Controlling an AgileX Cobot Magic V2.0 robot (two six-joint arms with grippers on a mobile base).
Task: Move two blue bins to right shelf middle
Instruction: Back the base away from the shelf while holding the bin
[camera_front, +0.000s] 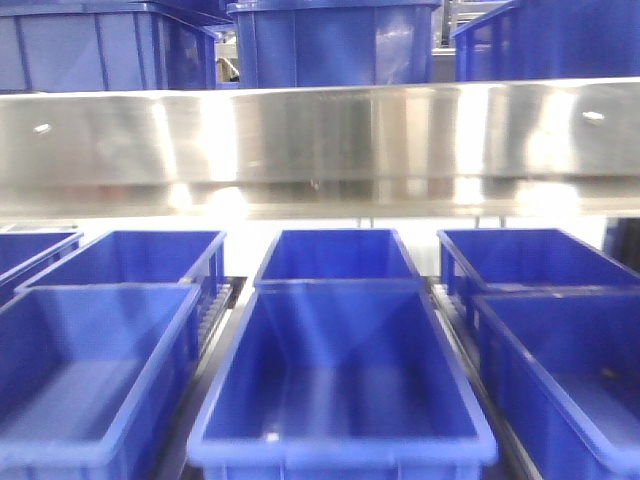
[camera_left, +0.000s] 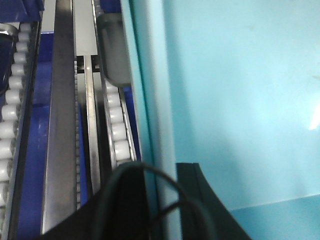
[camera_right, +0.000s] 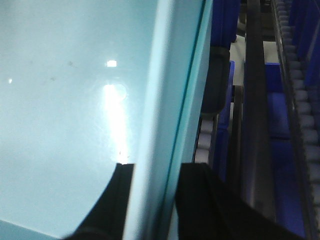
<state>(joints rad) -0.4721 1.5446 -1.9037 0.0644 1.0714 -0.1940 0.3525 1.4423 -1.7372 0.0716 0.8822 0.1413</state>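
Thing held: one light blue bin (camera_left: 240, 100), taken at the rim of both side walls.
Left gripper (camera_left: 161, 172): fingers are closed tight across the bin's 9 o'clock wall, one finger inside and one outside, with the rim pinched between them.
Right gripper (camera_right: 156, 172): fingers are clamped the same way across the 3 o'clock wall.
Key relation: the bin lies at 3 o'clock of the left fingers and 9 o'clock of the right. Neither arm is nearer.
Long axis: it runs from 6 to 12 o'clock, parallel to the roller tracks (camera_left: 117, 130) and pointing at the steel rail (camera_front: 320, 140).
Position: the bin is in the middle lane, just beside the tracks. Whether it rests on them or is held just above cannot be told.
Count, light blue bins: one is seen. A second is not found in any view.
Count, dark blue bins (camera_front: 130, 265): six are counted below the rail and three above, if the nearest middle bin is judged to be the held one. The front view shows all bins in one blue.
Count, other: one rail, and two roller tracks in each wrist view.
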